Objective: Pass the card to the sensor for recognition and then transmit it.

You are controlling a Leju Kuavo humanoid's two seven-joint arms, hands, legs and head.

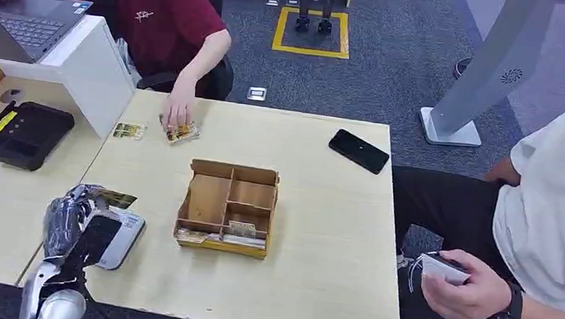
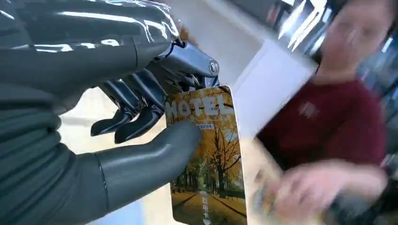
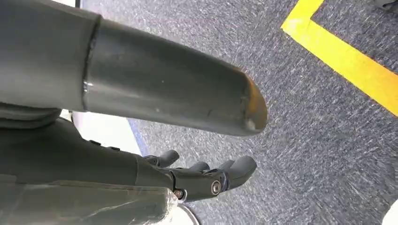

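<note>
While the left hand (image 1: pixel 74 218) moves quickly past the grey card reader (image 1: pixel 125 240) at the near-left of the table (image 1: pixel 319 233), it pinches a hotel key card (image 2: pixel 206 154) between thumb and fingers, other fingers loosely curled. To do this well, I'd say keep the pinch firm near the card's top edge and bring its flat face level over the reader's pad, with no tilting and no sliding. From the head view the card (image 1: pixel 113 198) is just a dark sliver poking out. The left wrist view gives the printed autumn trees and a person in a red shirt (image 2: pixel 328 122) beyond. Over on the right wrist view, the right hand (image 3: pixel 206 176) hangs over grey carpet (image 3: pixel 328 140), fingers apart, holding nothing.
</note>
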